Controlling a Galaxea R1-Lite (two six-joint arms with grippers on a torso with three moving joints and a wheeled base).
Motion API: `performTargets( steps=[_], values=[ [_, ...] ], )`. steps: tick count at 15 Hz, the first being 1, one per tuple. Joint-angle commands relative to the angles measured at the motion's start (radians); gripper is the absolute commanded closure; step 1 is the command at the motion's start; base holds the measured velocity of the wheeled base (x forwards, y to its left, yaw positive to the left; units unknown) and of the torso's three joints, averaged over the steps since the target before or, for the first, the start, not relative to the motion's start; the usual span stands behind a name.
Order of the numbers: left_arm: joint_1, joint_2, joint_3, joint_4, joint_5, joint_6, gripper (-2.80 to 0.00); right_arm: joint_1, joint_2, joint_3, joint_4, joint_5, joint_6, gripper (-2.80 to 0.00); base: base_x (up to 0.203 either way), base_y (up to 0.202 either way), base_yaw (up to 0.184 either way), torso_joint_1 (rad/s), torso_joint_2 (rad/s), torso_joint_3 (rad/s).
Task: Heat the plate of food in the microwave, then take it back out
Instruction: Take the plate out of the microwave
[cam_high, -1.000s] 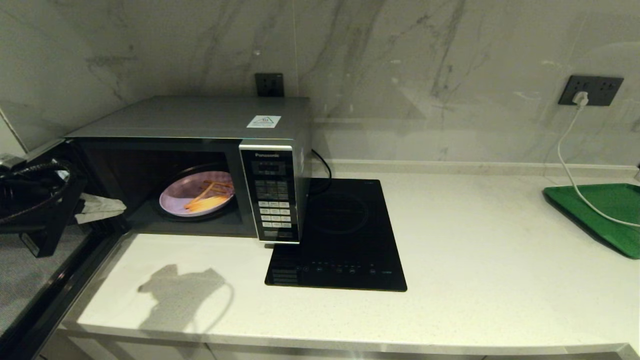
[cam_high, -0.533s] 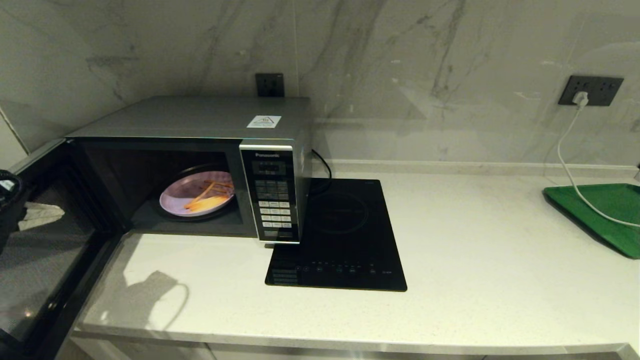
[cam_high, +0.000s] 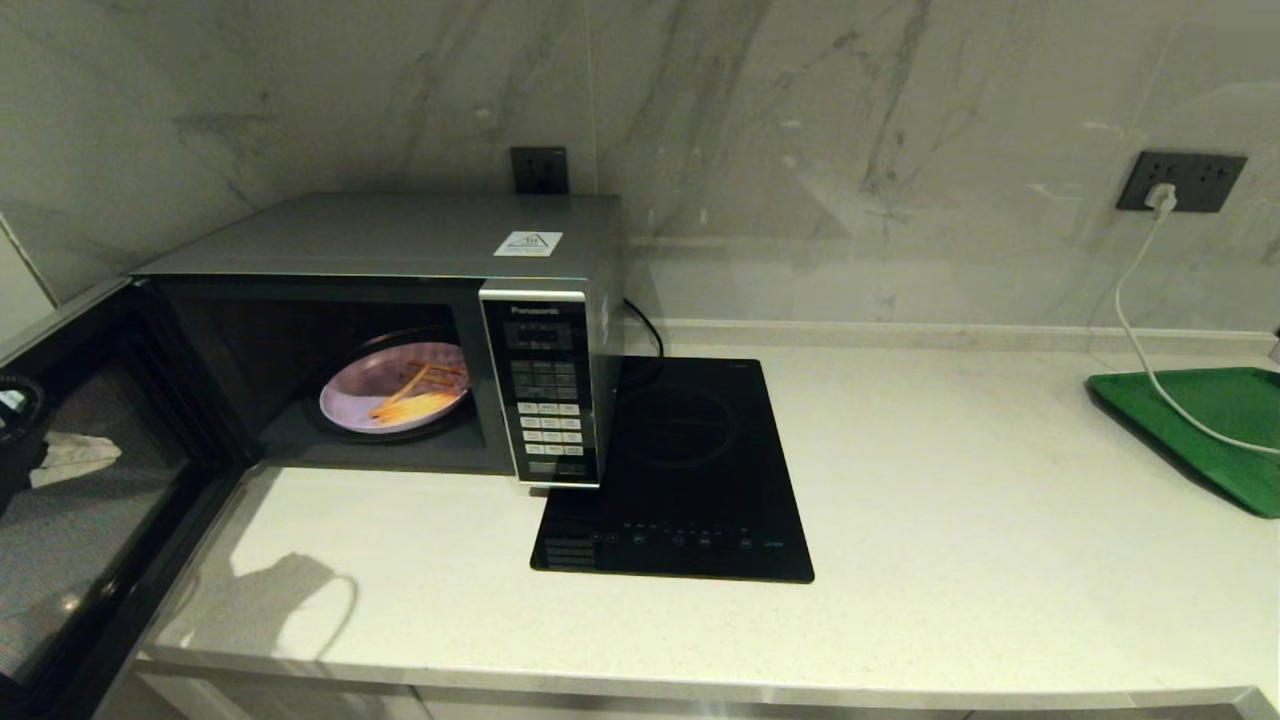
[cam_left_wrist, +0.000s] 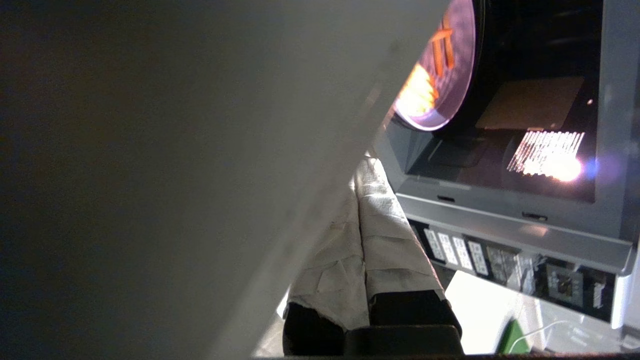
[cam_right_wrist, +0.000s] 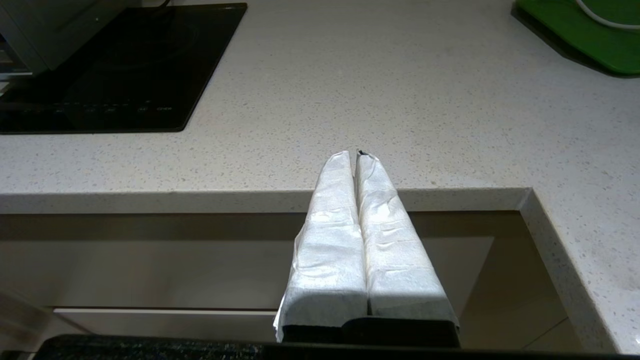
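So the plate of food (cam_high: 393, 398) sits inside the microwave (cam_high: 400, 330), ahead of my empty, pressed-together left jaws (cam_left_wrist: 361, 210) beside the wide-open door (cam_high: 90, 500), which I judge needs closing before heating and retrieval; my right jaws (cam_right_wrist: 358, 155), likewise closed, idle off the tabletop (cam_high: 950, 520).

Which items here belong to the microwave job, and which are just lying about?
Job: microwave, door open; plate of food inside it; left gripper, shut, in front of the open door's inner face.
Lying about: induction hob, green tray, white cable, right gripper, parked.
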Motion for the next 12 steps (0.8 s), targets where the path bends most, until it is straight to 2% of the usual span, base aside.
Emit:
performTargets(
  steps=[1, 6, 8, 12],
  values=[
    [-0.006, -0.031, -0.004, -0.001, -0.009, 0.011, 0.0, 0.0, 0.002, 0.0, 0.002, 0.0, 0.0, 0.0, 0.0, 0.0, 0.0, 0.0, 0.0, 0.0],
    [-0.007, -0.083, -0.005, -0.086, -0.028, 0.088, 0.0, 0.0, 0.002, 0.0, 0.0, 0.0, 0.0, 0.0, 0.0, 0.0, 0.0, 0.0, 0.0, 0.0],
    [-0.04, -0.1, 0.012, -0.063, -0.059, 0.094, 0.0, 0.0, 0.002, 0.0, 0.002, 0.0, 0.0, 0.0, 0.0, 0.0, 0.0, 0.0, 0.0, 0.0],
    [-0.089, -0.095, 0.128, -0.01, -0.123, 0.094, 0.0, 0.0, 0.002, 0.0, 0.001, 0.0, 0.0, 0.0, 0.0, 0.0, 0.0, 0.0, 0.0, 0.0]
  ],
)
